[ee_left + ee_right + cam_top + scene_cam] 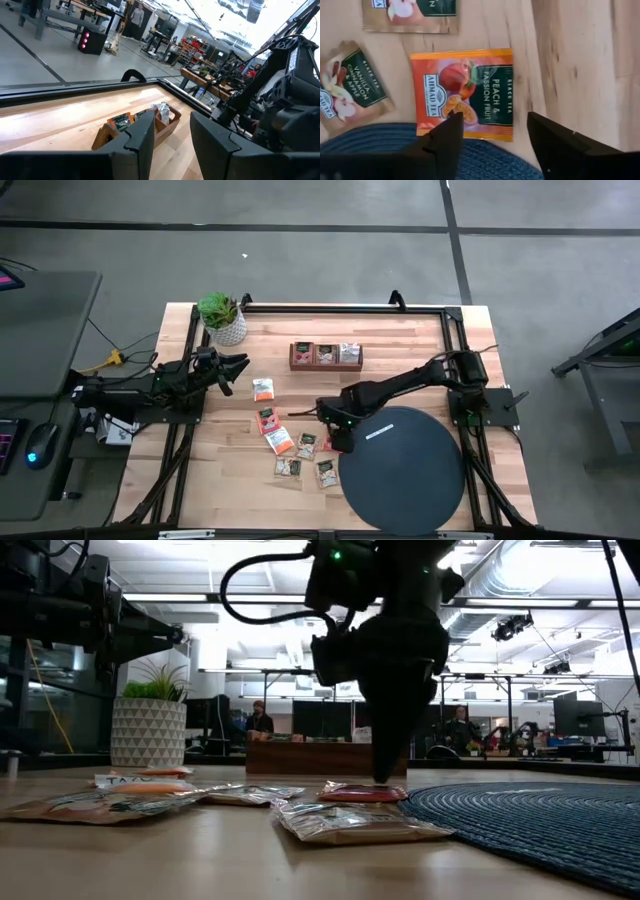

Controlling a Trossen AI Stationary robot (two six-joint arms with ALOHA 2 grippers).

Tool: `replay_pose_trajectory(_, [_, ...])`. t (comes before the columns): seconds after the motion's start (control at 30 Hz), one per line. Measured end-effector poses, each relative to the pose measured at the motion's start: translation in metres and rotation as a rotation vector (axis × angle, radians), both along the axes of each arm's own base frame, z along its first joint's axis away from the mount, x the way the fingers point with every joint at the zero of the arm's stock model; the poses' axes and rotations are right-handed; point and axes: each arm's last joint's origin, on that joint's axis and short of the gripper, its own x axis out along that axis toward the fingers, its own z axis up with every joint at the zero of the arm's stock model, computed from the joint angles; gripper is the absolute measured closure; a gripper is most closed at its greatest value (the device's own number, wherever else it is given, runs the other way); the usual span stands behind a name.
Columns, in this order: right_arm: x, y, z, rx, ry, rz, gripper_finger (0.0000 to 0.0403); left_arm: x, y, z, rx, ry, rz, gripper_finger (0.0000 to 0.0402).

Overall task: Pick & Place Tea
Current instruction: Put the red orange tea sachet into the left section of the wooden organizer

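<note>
Right gripper point(492, 132) over orange sachet point(465, 90).
Jaws released above sachet at black mat's point(380, 145) edge; left gripper's point(170, 135) jaws parted, empty.

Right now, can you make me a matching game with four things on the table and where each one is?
Things:
1. potted plant
2. wooden tray
3. black disc
4. right gripper

Places:
A. far side of the table, near the middle, with tea sachets standing in it
B. by the disc's left edge, over an orange Peach & Passion Fruit sachet
C. far left corner of the table
D. near right part of the table

Pairs: 1-C, 2-A, 3-D, 4-B
</note>
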Motion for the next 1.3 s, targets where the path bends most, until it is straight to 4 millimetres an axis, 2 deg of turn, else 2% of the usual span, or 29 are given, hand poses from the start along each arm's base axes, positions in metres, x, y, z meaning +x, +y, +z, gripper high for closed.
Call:
replay_pose_trajectory(0.2, [-0.005,0.007,-0.008,-0.056,-0.002,0.002,0.0171,0.000,0.000,0.000,0.000,0.000,0.000,0.0278])
replay_pose_trajectory(0.63, [-0.016,0.007,-0.029,-0.099,0.001,-0.079,0.0210,0.000,0.000,0.000,0.000,0.000,0.001,0.0278])
replay_pose_trajectory(1.0, [-0.017,0.005,-0.039,-0.117,0.029,-0.090,0.0287,0.000,0.000,0.000,0.000,0.000,0.001,0.0278])
replay_pose_trajectory(1.13, [-0.018,0.005,-0.040,-0.122,0.033,-0.094,0.0333,0.000,0.000,0.000,0.000,0.000,0.001,0.0278])
replay_pose_trajectory(1.23, [-0.018,0.004,-0.040,-0.121,0.037,-0.099,0.0383,0.000,0.000,0.000,0.000,0.000,0.001,0.0278])
replay_pose_trajectory(1.3, [-0.018,0.002,-0.040,-0.121,0.039,-0.116,0.0395,0.000,0.000,0.000,0.000,0.000,0.001,0.0278])
